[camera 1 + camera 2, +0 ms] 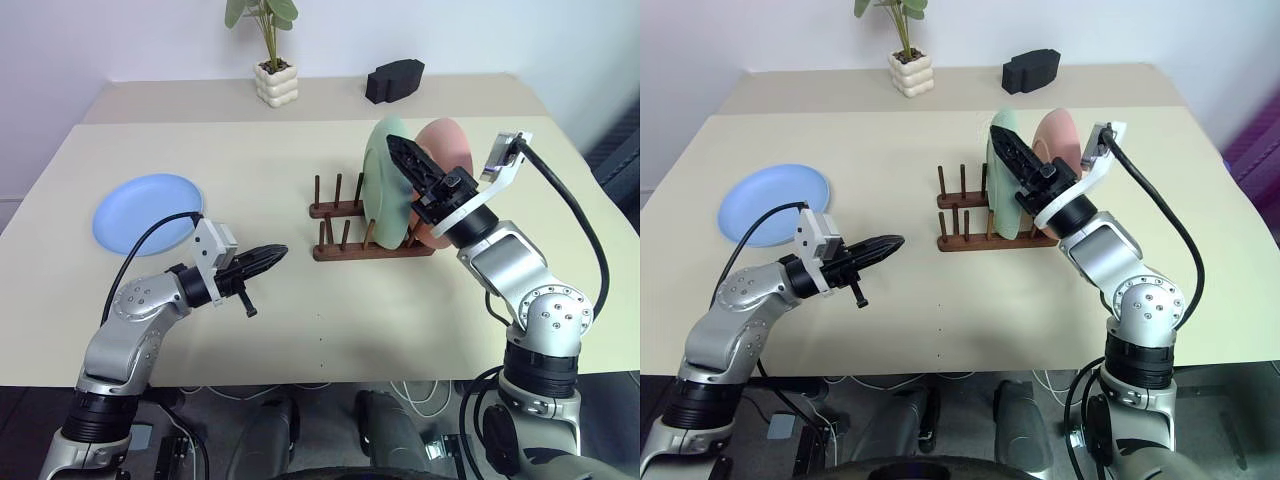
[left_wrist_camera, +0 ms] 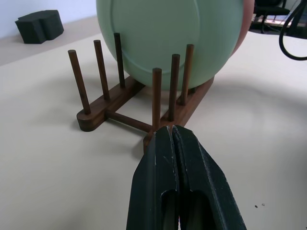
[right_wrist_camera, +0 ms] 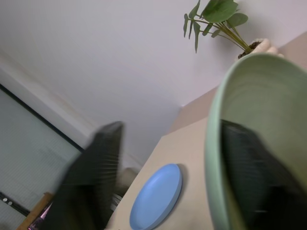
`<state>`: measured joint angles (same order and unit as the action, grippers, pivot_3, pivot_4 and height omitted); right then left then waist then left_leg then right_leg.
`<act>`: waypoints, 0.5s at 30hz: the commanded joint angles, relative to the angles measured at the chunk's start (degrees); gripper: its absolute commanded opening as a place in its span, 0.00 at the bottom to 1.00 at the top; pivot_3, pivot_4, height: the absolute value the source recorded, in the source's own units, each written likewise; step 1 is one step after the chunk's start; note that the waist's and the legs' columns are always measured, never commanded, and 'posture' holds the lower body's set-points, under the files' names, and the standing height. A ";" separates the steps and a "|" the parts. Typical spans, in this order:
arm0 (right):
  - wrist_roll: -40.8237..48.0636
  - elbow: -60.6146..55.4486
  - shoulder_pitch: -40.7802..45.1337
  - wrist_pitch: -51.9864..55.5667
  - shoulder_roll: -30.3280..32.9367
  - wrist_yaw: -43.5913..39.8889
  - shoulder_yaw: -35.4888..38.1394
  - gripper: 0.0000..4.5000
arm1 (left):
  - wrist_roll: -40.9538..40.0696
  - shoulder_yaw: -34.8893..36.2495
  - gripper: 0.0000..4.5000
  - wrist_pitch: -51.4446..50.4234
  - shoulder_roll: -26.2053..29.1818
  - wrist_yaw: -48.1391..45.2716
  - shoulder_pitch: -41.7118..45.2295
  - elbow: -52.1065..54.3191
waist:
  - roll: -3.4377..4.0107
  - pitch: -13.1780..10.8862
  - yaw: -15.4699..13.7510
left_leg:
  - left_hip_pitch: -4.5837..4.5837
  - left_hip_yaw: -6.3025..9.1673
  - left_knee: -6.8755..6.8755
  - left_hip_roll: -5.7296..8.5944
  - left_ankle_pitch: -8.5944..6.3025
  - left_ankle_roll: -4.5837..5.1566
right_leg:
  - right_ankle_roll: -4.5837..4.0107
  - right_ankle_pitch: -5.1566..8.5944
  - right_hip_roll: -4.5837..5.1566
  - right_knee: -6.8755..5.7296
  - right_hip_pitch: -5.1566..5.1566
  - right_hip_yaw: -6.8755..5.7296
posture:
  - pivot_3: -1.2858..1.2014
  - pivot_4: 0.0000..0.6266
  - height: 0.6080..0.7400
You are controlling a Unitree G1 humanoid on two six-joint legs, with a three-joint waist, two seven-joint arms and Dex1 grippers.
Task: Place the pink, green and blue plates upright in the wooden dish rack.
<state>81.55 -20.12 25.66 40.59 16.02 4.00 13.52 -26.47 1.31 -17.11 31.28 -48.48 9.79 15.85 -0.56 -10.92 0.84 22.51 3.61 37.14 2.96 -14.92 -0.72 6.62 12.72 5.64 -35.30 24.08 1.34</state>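
The green plate (image 1: pixel 383 185) stands upright between the pegs of the wooden dish rack (image 1: pixel 340 250), with the pink plate (image 1: pixel 447 150) upright just behind it. My right gripper (image 1: pixel 398 148) is open at the green plate's top edge, one finger on each side of its rim (image 3: pixel 213 143). The blue plate (image 1: pixel 147 212) lies flat on the table at the far left. My left gripper (image 1: pixel 280 253) is shut and empty, hovering low between the blue plate and the rack, pointing at the rack's free pegs (image 2: pixel 98 72).
A potted plant (image 1: pixel 272 70) and a black block (image 1: pixel 395 80) sit at the back of the beige table (image 1: pixel 300 330). The rack's left slots stand free. Cables trail from both wrists.
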 commanded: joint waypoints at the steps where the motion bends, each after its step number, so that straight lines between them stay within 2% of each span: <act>1: -0.62 -1.33 0.74 -1.09 0.30 -0.71 0.40 0.97 | -0.41 0.74 0.00 0.98 -0.09 -0.08 0.77 1.61 | 0.00 0.00 0.00 | 0.00 0.00 0.00 0.00 0.00 0.00 | 0.00 0.00 0.00 0.00 0.00 0.00 | 0.52 0.24 0.93; 15: -5.56 -2.44 4.84 -1.53 6.48 -6.79 2.12 0.97 | -0.07 0.65 0.00 0.95 0.20 -0.08 0.61 1.57 | 0.00 0.00 -0.05 | 0.01 -0.01 -0.01 -0.01 0.00 0.00 | 0.00 0.01 -0.01 0.03 0.00 0.00 | 0.52 0.24 0.93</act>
<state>76.44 -20.12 28.75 40.16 21.59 -1.34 14.45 -26.43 1.28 -17.10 31.30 -48.45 9.79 15.84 -0.56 -10.92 0.79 22.53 3.60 37.13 2.95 -14.92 -0.72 6.61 12.72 5.64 -35.26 24.08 1.34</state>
